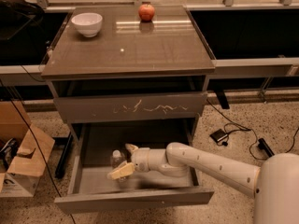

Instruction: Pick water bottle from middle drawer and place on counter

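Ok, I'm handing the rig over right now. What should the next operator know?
Gripper: open, reached down into the open middle drawer, with its fingers apparently straddling the water bottle. Not closed on it.
Water bottle: upright on the drawer floor, left of centre.
Counter: white bowl back left, apple at the back.
Done: drawer open, arm at the bottle.
Left: grasp, lift out, place on counter.
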You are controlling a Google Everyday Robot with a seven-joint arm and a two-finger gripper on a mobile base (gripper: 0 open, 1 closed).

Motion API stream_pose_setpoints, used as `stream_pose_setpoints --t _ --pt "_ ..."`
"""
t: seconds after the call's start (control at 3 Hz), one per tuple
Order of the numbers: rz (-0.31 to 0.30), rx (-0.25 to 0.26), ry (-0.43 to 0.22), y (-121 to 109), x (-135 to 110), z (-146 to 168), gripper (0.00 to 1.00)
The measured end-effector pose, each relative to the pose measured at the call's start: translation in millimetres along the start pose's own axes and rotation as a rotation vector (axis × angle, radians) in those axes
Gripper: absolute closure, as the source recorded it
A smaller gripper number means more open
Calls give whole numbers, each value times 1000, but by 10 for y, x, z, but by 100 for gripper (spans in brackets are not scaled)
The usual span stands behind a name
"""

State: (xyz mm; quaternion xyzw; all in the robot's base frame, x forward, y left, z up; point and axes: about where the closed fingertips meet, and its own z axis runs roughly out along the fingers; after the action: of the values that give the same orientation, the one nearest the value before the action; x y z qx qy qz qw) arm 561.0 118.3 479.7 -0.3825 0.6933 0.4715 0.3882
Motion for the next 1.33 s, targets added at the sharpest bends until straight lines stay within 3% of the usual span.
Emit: stream_pose_setpoints --t 0.33,0.67,1.0,1.33 --pt "26 -47 -21 31 43 231 14" --pt "26 -76 -32 73 -7 336 37" --pt "1 -76 -35 153 -150 282 60" --pt "-58 -75 -52 303 -465 60 84"
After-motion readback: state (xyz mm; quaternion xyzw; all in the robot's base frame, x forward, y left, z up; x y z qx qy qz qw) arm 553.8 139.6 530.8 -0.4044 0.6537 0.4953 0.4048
